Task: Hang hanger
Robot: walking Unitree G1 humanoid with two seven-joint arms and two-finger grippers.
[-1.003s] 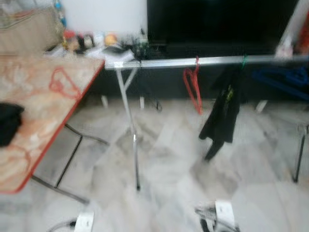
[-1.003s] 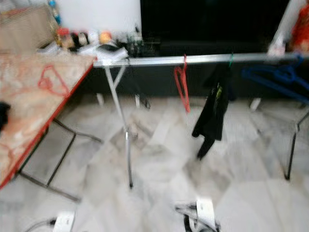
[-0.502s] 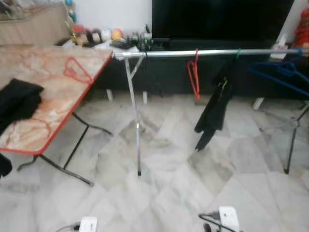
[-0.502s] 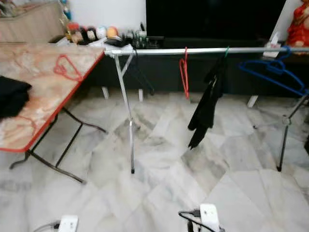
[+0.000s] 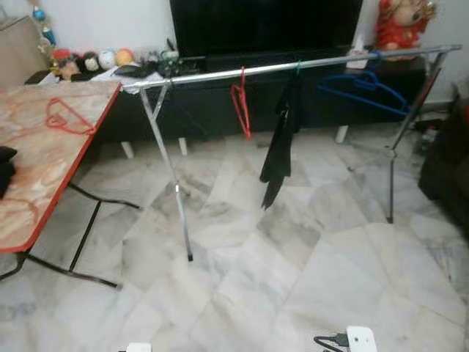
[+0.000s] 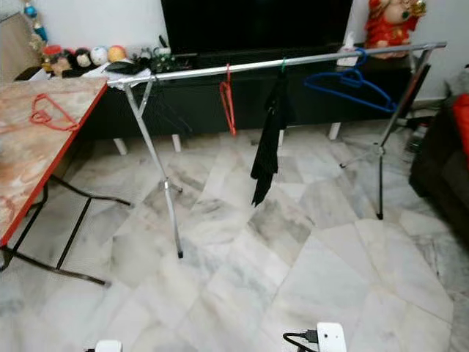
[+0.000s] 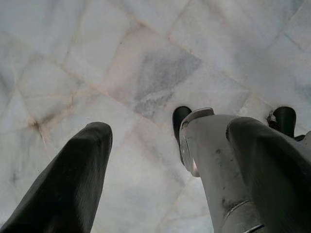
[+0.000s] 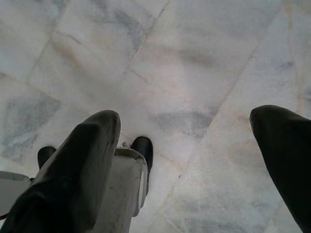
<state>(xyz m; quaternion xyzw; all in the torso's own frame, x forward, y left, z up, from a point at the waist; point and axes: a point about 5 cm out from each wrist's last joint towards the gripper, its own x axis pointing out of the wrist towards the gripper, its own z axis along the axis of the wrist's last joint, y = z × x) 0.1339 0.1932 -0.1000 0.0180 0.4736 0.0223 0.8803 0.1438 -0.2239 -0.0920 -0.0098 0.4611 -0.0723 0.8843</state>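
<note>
Both sets of jaws were spread wide and holding nothing: the left gripper (image 7: 165, 170) and the right gripper (image 8: 189, 165) each just hung over bare marble floor (image 5: 308, 249), fingers apart, arms on the move.

So you hadn't got a hanger in hand yet. The one I'd go for was the red hanger (image 5: 64, 117) lying flat on the orange-edged folding table (image 5: 29, 198) at the left of the frame, toward its far end. The silver rail (image 5: 293, 66) ran across the upper middle, its left end right at that table's far corner, and it already carried a second red hanger (image 5: 240, 110), a black garment (image 5: 280, 147) on a green hook, and a blue hanger (image 5: 363, 88) toward the upper right.

My two cents: turn to face the table, pinch the hanger by its neck just under the hook so the hook stays free, and lift it straight up before you walk. At the rail, I'd aim for the open stretch between the left leg and the hanging red one, coming in from above so the hook drops over the bar.

As for brands or labels, I couldn't read any writing anywhere. The little items on the shelf at upper left were too small to make out.
</note>
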